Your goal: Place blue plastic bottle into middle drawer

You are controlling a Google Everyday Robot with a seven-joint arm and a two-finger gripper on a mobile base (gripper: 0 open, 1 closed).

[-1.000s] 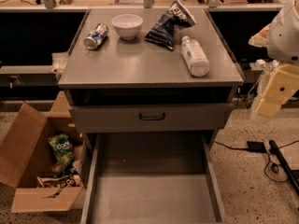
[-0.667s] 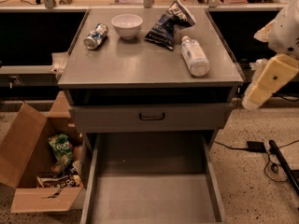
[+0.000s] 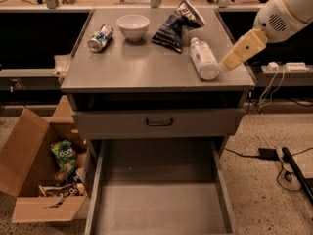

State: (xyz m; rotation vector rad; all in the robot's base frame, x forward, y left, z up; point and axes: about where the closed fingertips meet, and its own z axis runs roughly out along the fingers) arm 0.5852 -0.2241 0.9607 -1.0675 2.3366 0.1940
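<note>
Single view down onto a grey cabinet worktop (image 3: 146, 67) and the drawers beneath.

**Task object.** Blue plastic bottle (image 3: 203, 58) lying on its side close to the right edge, somewhat nearer the front right corner than the back one, lengthwise from back to front. Free of any grasp, hence not yet lifted.

**Gripper.** Gripper (image 3: 229, 62) at the end of the arm reaching in from beyond the right edge, well above the worktop and to the right of the bottle. Contact not determinable; open or closed cannot be told. Probable reason for this posture: approach from the side where the bottle lies nearest and unobstructed, given the chip bag (image 3: 178, 26) just behind it towards the back edge.

**Containers.**
- Middle drawer (image 3: 161, 204) pulled out below the front edge, presumably to receive the bottle from above. Bare floor, low side walls, nothing inside.
- Above it, a drawer front (image 3: 195, 124) with a small black handle, and a dark gap directly under the worktop.
- White bowl (image 3: 133, 26) near the middle of the back edge, seemingly empty.
- Open cardboard box (image 3: 29, 180) on the floor left of the cabinet, holding snack packets (image 3: 63, 155), among them a green one.

**Also on the worktop.** Soda can (image 3: 100, 37) on its side towards the back left corner.

**Judged stage.** Pre-grasp, with lift, carry past the front edge and lowering into the drawer all outstanding.
</note>
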